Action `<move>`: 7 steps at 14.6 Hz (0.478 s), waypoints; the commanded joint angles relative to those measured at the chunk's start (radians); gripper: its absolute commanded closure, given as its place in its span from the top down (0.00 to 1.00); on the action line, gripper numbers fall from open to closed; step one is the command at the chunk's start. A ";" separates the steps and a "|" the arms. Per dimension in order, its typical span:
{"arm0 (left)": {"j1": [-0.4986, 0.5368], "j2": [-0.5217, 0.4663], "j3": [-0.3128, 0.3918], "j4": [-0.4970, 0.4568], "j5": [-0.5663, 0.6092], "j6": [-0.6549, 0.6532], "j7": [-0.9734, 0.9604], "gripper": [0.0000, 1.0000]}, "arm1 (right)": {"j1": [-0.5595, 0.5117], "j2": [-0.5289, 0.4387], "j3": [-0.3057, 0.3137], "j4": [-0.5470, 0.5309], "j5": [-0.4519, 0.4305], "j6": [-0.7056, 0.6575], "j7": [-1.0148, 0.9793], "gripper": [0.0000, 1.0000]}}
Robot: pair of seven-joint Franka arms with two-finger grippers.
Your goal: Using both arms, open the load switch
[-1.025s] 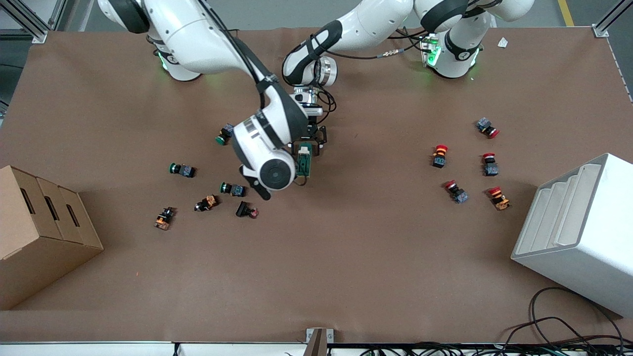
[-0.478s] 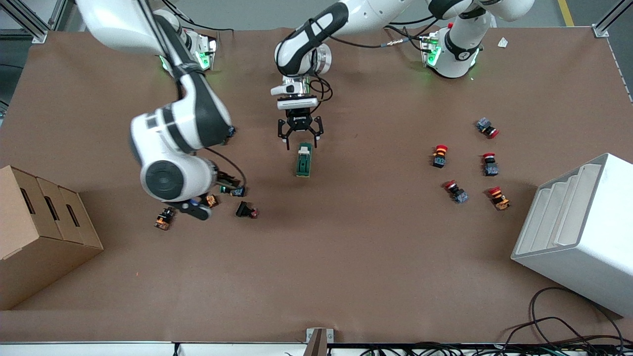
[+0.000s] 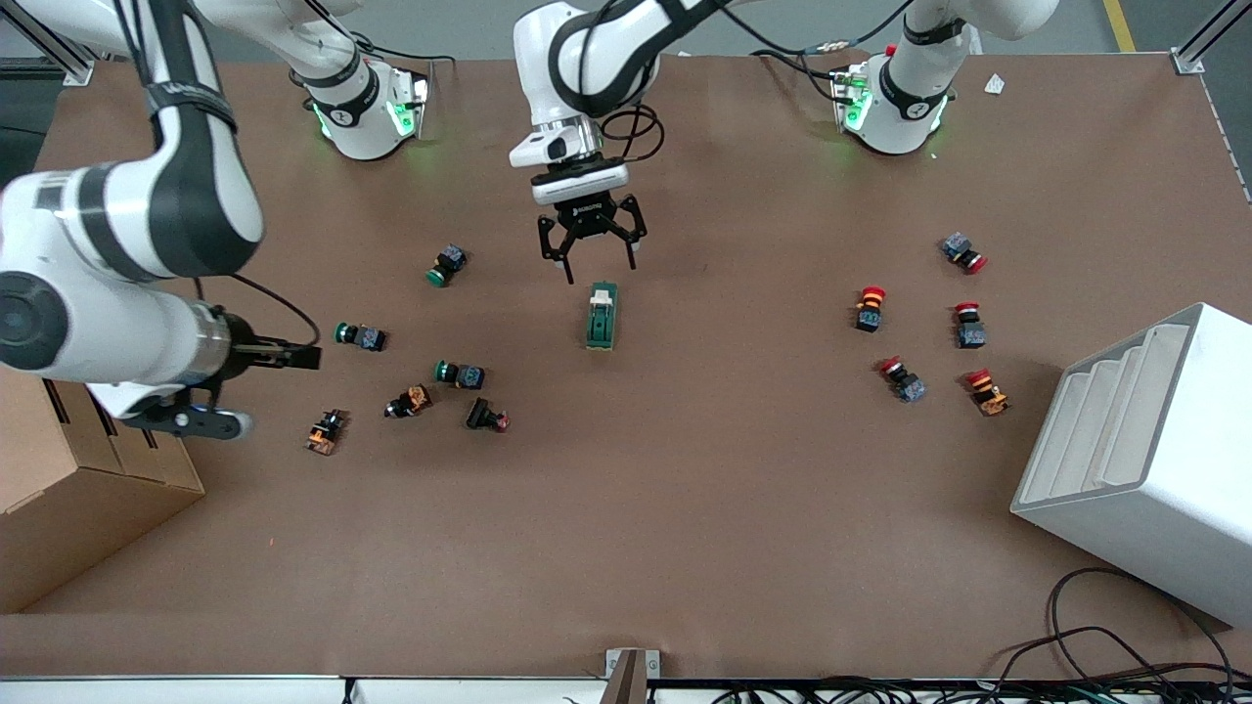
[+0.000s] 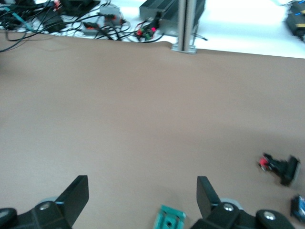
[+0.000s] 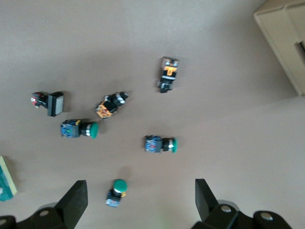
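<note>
1. Risked sliding the small dark-green rectangular load switch (image 3: 602, 316) across the brown paper-covered table (image 3: 685, 508) if pressed at its cream lever end by one arm alone: judged a loose block with nothing bracing it
2. Risked a glancing knock on that lever from a careless descent of the black two-finger left gripper (image 3: 600, 269), held spread wide over the table just beside the lever end, touching nothing
3. Risked scattering the small green-capped push buttons (image 3: 357, 336) on a low sweep toward the switch by the black two-finger right gripper (image 3: 298, 357), likewise spread wide, over the table beside the tan cardboard box (image 3: 68, 508), well apart from the switch
4. Found the switch lying flat near the table's middle, lever end toward the arm bases, in line with the gap between the left fingers (image 4: 76, 195)
</note>
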 commanded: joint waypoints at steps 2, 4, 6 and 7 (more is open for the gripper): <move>0.167 -0.158 -0.005 0.001 -0.249 0.006 0.244 1.00 | -0.123 -0.067 0.022 -0.044 -0.017 0.011 -0.171 1.00; 0.292 -0.229 -0.005 0.033 -0.416 0.005 0.460 1.00 | -0.143 -0.069 0.022 -0.026 -0.020 -0.009 -0.182 1.00; 0.413 -0.278 -0.002 0.075 -0.568 -0.023 0.668 1.00 | -0.143 -0.069 0.024 -0.003 -0.044 -0.025 -0.182 1.00; 0.468 -0.290 -0.003 0.093 -0.608 -0.044 0.756 1.00 | -0.149 -0.067 0.023 0.006 -0.051 -0.027 -0.190 1.00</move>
